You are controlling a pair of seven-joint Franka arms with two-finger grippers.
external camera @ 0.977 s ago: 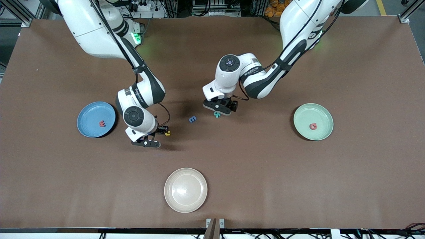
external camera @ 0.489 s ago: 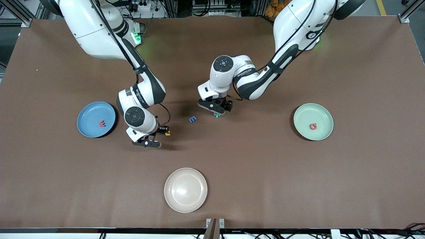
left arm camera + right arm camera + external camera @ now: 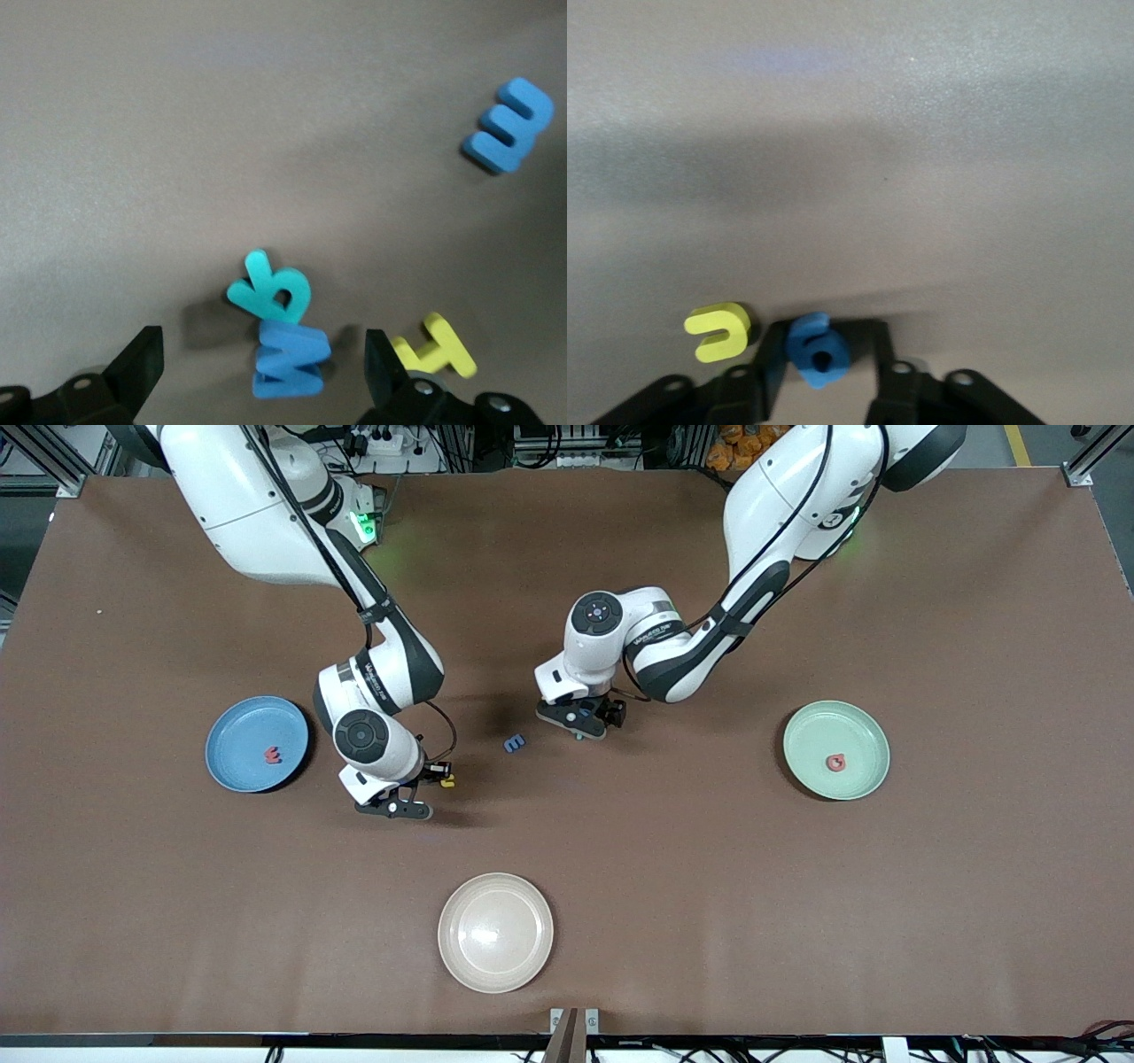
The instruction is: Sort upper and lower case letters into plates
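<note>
My left gripper (image 3: 261,347) is open low over the table's middle (image 3: 580,724). A blue letter (image 3: 291,359) lies between its fingers, with a teal letter (image 3: 270,288) touching it and a yellow letter (image 3: 436,348) just outside one finger. Another blue letter (image 3: 515,742) lies apart, toward the right arm's end. My right gripper (image 3: 822,343) is down on the table (image 3: 432,774) with its fingers closed in on a small blue letter (image 3: 818,351). A yellow letter (image 3: 449,781) lies beside it. The blue plate (image 3: 232,726) and the green plate (image 3: 819,731) each hold one red letter.
A cream plate (image 3: 495,932) stands near the table's front edge, nearer the front camera than both grippers. The blue plate sits at the right arm's end and the green plate at the left arm's end. Bare brown table lies around them.
The right gripper's fingers have closed in around the small blue letter. The left gripper has shifted slightly over the teal and blue letters and stayed open.
</note>
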